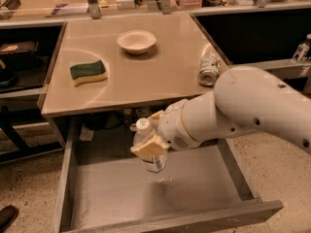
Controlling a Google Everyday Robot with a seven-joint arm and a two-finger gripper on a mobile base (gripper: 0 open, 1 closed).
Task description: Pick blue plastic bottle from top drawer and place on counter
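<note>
The blue plastic bottle (151,160), clear with a white cap, hangs upright just above the floor of the open top drawer (107,191), near its middle. My gripper (153,133) is shut on the bottle, with one tan finger pad (149,147) across its front and the other behind it. The white arm reaches in from the right. The beige counter (146,76) lies just behind and above the drawer.
On the counter are a green-and-yellow sponge (88,72) at the left, a cream bowl (136,41) at the back and a silver-green can (210,69) lying at the right edge. A cluttered wooden surface (48,4) runs behind. A dark shoe (7,216) is at the bottom left.
</note>
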